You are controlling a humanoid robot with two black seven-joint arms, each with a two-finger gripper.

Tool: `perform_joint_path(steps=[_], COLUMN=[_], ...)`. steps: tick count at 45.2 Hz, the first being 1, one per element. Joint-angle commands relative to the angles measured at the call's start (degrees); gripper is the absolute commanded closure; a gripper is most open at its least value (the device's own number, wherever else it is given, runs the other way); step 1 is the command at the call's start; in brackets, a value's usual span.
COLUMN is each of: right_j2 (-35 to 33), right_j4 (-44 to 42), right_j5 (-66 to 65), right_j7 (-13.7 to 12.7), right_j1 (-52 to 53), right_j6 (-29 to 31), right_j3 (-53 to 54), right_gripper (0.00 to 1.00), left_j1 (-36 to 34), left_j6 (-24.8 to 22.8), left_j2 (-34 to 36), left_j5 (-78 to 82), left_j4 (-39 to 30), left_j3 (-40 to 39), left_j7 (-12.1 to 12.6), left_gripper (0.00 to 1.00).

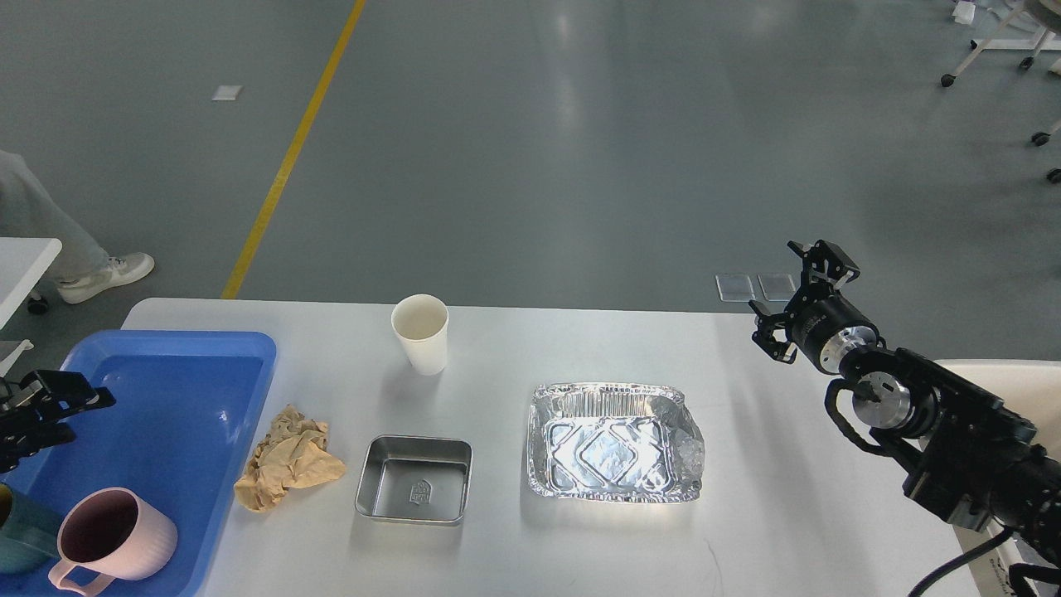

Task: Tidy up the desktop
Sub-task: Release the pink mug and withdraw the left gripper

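Observation:
The white desktop (580,340) carries a white paper cup (421,332), a crumpled brown paper (290,458), a small square steel tray (414,479) and a foil tray (613,444). A pink mug (116,539) stands upright in the near corner of the blue tray (191,365), beside a teal cup (16,539) at the view's edge. My left gripper (66,414) is open and empty over the tray's left side, apart from the mug. My right gripper (789,294) is open and empty above the desktop's far right corner.
A cream-white bin (1011,381) shows behind my right arm at the right edge. A second white table (25,257) and a person's leg and shoe (108,274) are at the far left. Grey floor with a yellow line lies beyond.

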Motion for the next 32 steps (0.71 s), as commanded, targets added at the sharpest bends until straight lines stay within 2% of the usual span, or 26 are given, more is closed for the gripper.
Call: perform_joint_path(steps=[1, 10, 17, 22, 26, 32], right_j2=[0.06, 0.06, 0.06, 0.14, 0.14, 0.23], right_j4=[0.07, 0.07, 0.07, -0.02, -0.02, -0.02], right_j5=[0.0, 0.0, 0.0, 0.0, 0.0, -0.35], right_j7=[-0.01, -0.01, -0.01, 0.08, 0.08, -0.01], right_j1=[-0.1, -0.01, -0.18, -0.27, -0.36, -0.27], right_j6=[-0.1, -0.19, -0.19, -0.19, -0.19, -0.19], right_j3=[-0.01, -0.01, -0.01, -0.01, -0.01, -0.01], right_gripper=[0.0, 0.0, 0.0, 0.0, 0.0, 0.0], left_j1=[-0.89, -4.23, -4.41, -5.54, -7.92, -15.47], left_j6=[-1.13, -10.52, -16.85, -21.95, -27.4, -35.22], left_j2=[0.41, 3.84, 9.81, 14.21, 16.67, 20.09], left_j5=[-2.95, -4.72, -4.72, -6.12, -8.31, -10.87], left_j4=[-4.07, -5.57, -7.76, -10.05, -10.23, -10.32], left_j3=[-1.48, -1.74, -1.83, -2.97, -3.94, -4.12], left_j7=[-0.05, 0.56, -0.22, -1.8, -2.95, -2.95], left_gripper=[0.39, 0.39, 0.39, 0.38, 0.38, 0.38])
